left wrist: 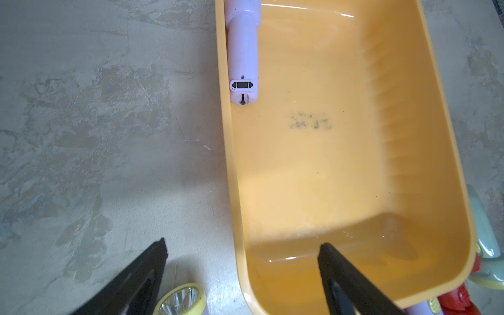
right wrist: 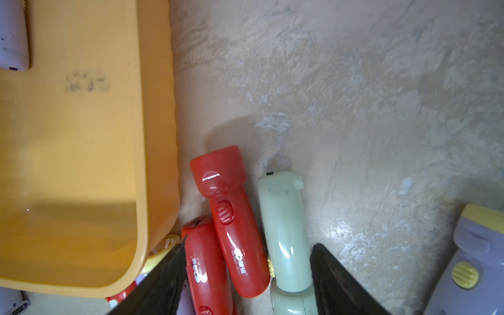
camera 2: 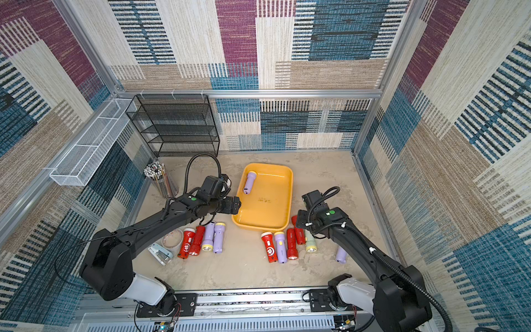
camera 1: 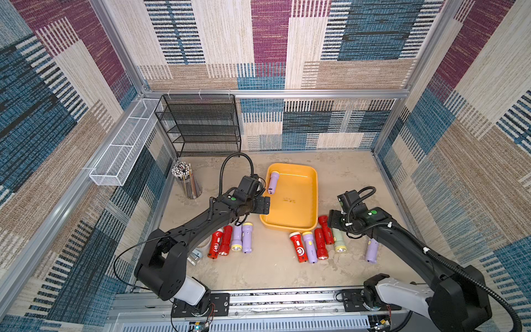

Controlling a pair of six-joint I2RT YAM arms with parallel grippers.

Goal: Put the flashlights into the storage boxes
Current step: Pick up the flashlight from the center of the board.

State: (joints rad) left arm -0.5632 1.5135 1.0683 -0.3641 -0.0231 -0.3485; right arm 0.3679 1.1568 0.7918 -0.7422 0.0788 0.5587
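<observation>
The yellow-orange storage box (camera 1: 311, 184) (camera 2: 288, 184) lies mid-table with one lilac flashlight (camera 1: 273, 182) (left wrist: 242, 54) inside, along its left wall. My left gripper (camera 1: 265, 205) (left wrist: 244, 248) hangs open and empty over the box's near-left rim (left wrist: 231, 163). Several red and lilac flashlights (camera 1: 231, 240) lie in a row under that arm. Right of the box's near corner lie several more. My right gripper (camera 1: 330, 221) (right wrist: 249, 246) is open just above a red flashlight (right wrist: 234, 218) and a pale green one (right wrist: 285, 231), gripping neither. A lilac one (camera 1: 371, 250) lies apart, half under the right arm.
A black mesh rack (camera 1: 201, 123) stands at the back left and a white wire basket (camera 1: 123, 143) hangs on the left wall. A cup of pencils (camera 1: 186, 181) stands left of the left arm. A stapler (camera 2: 161, 253) and a tape roll (camera 2: 172, 238) lie at the near left.
</observation>
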